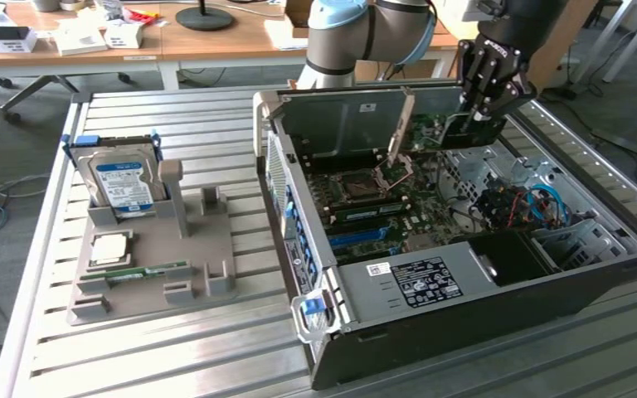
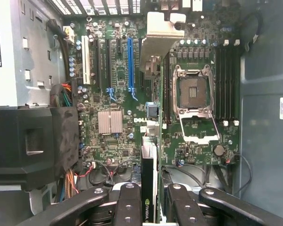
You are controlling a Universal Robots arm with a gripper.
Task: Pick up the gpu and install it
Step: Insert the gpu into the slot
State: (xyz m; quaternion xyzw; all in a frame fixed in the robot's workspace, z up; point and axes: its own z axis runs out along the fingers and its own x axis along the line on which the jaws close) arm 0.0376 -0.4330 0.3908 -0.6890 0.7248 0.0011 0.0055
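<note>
My gripper (image 1: pixel 477 124) hangs over the far side of the open computer case (image 1: pixel 595 278), shut on the gpu (image 1: pixel 431 131). The gpu is a thin green card held on edge above the motherboard (image 1: pixel 391 207). Its silvery bracket (image 1: pixel 403 124) points down toward the case's back wall. In the wrist view the gpu (image 2: pixel 147 181) runs edge-on between my fingers (image 2: pixel 128 205), its dark face turned toward the blue slot (image 2: pixel 130 63), with its bracket (image 2: pixel 161 35) at the far end. The card hovers between the blue slot and the CPU socket (image 2: pixel 193 89), clear of the board.
A grey holder (image 1: pixel 169 278) on the slatted table carries an upright blue-labelled hard drive (image 1: pixel 122 184), a square chip (image 1: pixel 110 247) and a narrow memory stick (image 1: pixel 147 271). Inside the case are the power supply (image 1: pixel 430 278) and coloured cables (image 1: pixel 517 203). Desks stand behind.
</note>
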